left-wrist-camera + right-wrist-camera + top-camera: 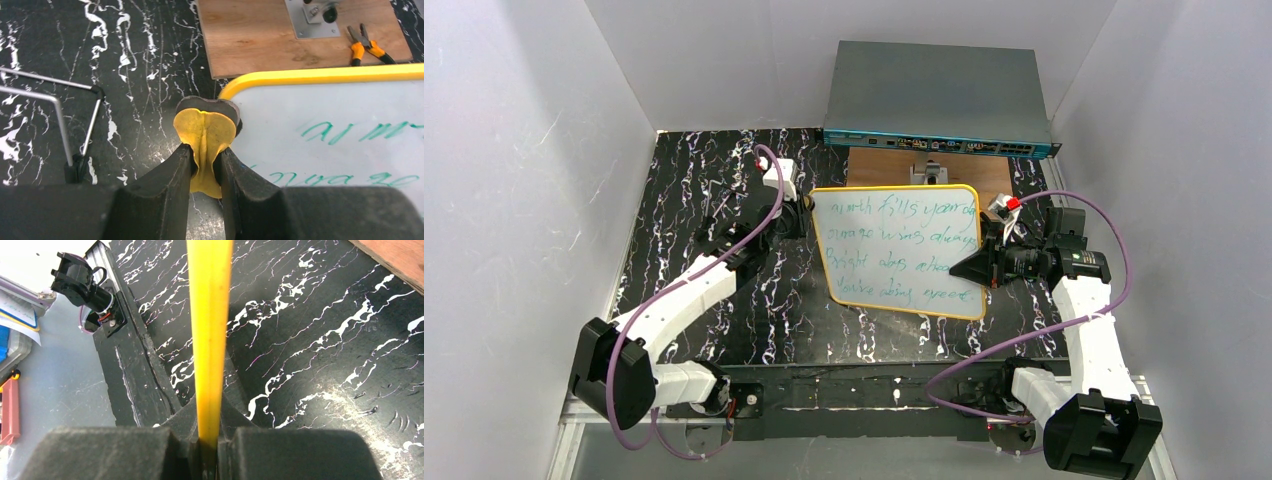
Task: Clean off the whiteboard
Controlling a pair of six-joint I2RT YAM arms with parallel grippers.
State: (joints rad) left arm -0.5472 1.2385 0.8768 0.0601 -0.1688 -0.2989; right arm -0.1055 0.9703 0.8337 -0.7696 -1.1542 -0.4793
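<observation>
White walls close in a black, white-veined table (684, 200). The whiteboard (894, 250) sits mid-table with its long axis running left to right, a little skewed. Its green handwriting runs in lines along that axis, upright as read from the near side. Whether it lies flat or is tipped up cannot be told.

The right gripper (964, 268) is clamped on the board's right edge. In the wrist view its fingers (235, 420) pinch the yellow rim (210, 315) edge-on.

The left gripper (206, 152) is closed on a folded yellow pad (205, 135) with a dark backing, right at the board's far-left corner. Contact with the surface is unclear.

Just beyond the far edge lies a brown wooden board (260, 35) carrying a metal bracket (312, 17) and orange-handled pliers (364, 45). A grey box (939, 95) stands farther back. A thin wire frame (60, 115) stands to the pad's left.
</observation>
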